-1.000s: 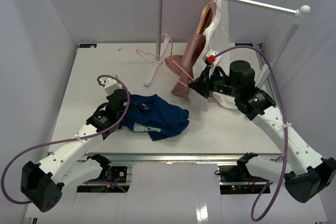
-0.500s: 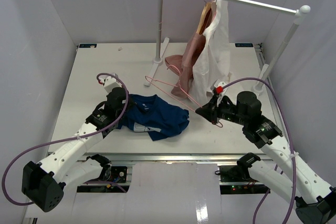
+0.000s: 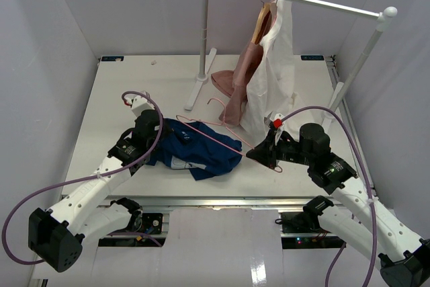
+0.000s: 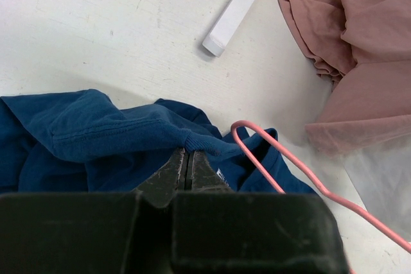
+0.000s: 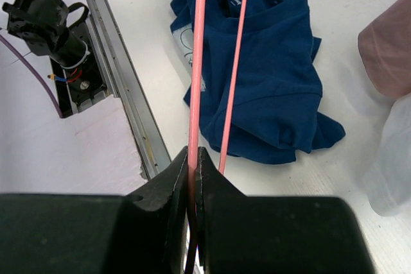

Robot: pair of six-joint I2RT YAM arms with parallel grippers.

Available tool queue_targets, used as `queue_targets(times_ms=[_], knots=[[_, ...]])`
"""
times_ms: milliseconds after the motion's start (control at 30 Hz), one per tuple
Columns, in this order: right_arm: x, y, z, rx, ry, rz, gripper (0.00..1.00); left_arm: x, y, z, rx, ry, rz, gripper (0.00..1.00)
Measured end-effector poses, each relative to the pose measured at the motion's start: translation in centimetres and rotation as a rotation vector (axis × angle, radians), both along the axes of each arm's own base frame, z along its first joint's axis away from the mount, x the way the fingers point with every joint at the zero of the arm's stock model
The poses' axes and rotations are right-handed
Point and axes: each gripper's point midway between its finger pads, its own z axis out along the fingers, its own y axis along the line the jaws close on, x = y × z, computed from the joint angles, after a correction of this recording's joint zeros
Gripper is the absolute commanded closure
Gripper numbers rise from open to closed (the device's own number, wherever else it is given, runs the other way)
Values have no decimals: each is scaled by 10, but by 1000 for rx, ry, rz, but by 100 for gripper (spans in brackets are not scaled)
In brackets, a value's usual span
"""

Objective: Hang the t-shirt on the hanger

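The navy blue t-shirt (image 3: 201,149) lies crumpled on the white table, left of centre. My left gripper (image 3: 156,140) is at its left edge, jaws shut on the fabric by the collar (image 4: 192,140). My right gripper (image 3: 259,153) is shut on the thin pink hanger (image 3: 215,134) and holds it low over the shirt, pointing left. In the right wrist view the hanger's two rods (image 5: 196,62) run over the shirt (image 5: 270,75) from my gripper (image 5: 192,155). In the left wrist view the hanger's rounded end (image 4: 270,168) lies at the collar opening, next to my gripper (image 4: 186,158).
A white clothes rack (image 3: 203,31) stands at the back. A dusty-pink garment (image 3: 243,82) on a tan wooden hanger and a white garment (image 3: 277,78) hang from it, reaching the table just behind the hanger. The table's front rail (image 5: 122,94) is near the shirt.
My right gripper has carried the pink hanger down and toward the front, so its end now lies over the t-shirt's collar. My left gripper has barely moved.
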Motion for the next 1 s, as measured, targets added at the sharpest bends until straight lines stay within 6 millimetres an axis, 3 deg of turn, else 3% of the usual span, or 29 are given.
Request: queue_targets(times_ms=[267, 767, 1000], knots=[[-10, 6, 6, 34, -13, 53, 92, 1, -1, -7, 18, 21, -6, 100], [-21, 11, -5, 16, 4, 61, 92, 2, 0, -8, 21, 24, -6, 100], [-16, 18, -18, -12, 41, 69, 92, -7, -10, 12, -31, -22, -86, 100]])
